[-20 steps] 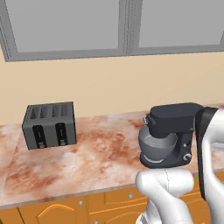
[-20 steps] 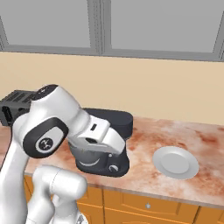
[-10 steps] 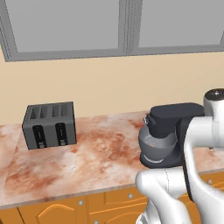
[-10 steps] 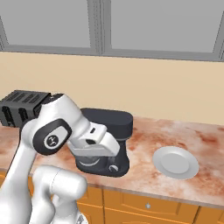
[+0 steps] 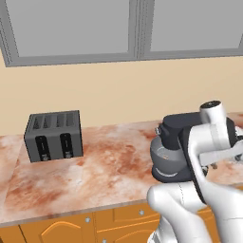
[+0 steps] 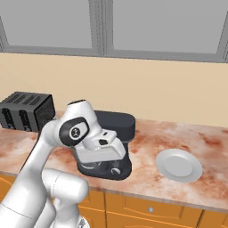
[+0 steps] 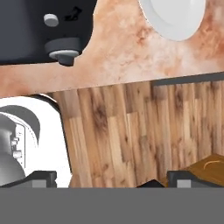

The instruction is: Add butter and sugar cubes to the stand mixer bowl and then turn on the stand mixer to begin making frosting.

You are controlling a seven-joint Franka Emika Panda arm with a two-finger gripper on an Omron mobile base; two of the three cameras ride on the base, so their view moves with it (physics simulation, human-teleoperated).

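Stand mixer [image 6: 116,129] half hidden behind arm [image 6: 67,147]

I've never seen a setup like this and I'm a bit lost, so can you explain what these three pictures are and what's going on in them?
This is a computer-rendered kitchen with a white robot arm on a base that can drive. Two pictures come from cameras on that base, behind the arm to its left and right. The third comes from a camera on the hand, looking along the gripper, whose fingers stand wide apart and hold nothing.

On the marbled counter stand a dark toaster, a black stand mixer with its grey bowl, and a white plate. The hand view looks down past the counter edge at the wooden floor.
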